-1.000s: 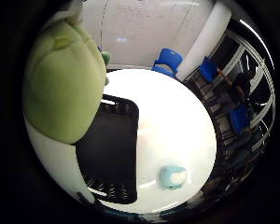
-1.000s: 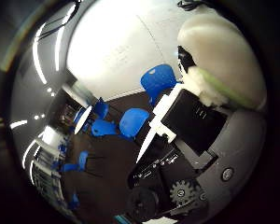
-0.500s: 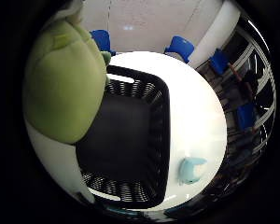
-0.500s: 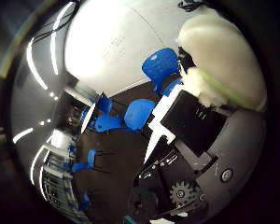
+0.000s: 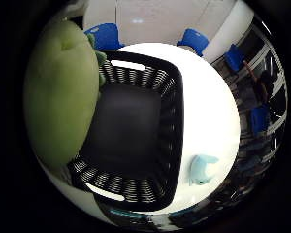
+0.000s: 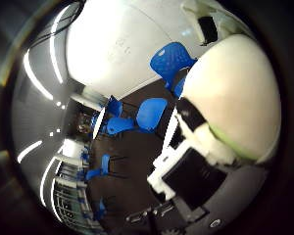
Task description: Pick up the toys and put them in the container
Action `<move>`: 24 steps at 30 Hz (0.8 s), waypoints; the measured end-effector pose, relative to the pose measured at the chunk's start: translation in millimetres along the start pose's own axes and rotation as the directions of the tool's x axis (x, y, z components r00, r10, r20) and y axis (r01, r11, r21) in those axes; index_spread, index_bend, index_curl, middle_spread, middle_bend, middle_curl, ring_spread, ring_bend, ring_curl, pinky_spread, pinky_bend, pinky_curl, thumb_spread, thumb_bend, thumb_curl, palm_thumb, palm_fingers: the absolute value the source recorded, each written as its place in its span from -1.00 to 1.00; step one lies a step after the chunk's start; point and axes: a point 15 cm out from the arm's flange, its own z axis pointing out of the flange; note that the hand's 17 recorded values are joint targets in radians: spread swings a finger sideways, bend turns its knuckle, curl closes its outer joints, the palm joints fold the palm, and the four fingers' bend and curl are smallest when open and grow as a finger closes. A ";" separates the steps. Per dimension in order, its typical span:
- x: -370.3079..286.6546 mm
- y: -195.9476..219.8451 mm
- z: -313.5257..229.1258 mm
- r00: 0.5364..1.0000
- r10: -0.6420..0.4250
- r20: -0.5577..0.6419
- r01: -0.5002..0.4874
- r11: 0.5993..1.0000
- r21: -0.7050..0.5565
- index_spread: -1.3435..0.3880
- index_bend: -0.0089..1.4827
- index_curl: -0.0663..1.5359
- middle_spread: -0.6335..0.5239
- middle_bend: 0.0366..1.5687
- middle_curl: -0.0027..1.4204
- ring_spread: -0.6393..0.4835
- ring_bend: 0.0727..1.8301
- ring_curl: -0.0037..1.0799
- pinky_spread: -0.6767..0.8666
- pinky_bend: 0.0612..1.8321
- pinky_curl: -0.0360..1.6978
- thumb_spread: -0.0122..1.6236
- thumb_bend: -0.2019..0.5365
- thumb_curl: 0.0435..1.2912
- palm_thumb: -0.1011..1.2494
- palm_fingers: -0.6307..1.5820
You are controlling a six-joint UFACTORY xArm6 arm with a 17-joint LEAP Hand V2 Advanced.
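Over the basket [image 5: 136, 131], hand-held green plush [image 5: 60, 97].

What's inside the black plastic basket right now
The black slotted plastic basket looks empty where its dark floor shows. The big green plush toy, close to the palm, covers one side of the basket. The small light blue toy lies outside on the white table.

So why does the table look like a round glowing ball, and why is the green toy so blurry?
In the little finger side palm view the wide lens bends the white table round, and light washes it out; the green plush toy sits too close to the palm to focus, while the black basket and blue toy look sharper. In the thumb side view the toy's pale side glares and ceiling lights smear into curved streaks.
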 end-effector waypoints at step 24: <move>-16.0 63.1 -136.3 0.999 -0.019 0.031 0.024 0.988 -0.156 0.11 -0.77 -0.50 0.16 -0.71 -0.53 0.53 -0.57 -0.57 0.60 -0.45 -0.46 0.44 -0.51 -0.59 -0.28 -0.28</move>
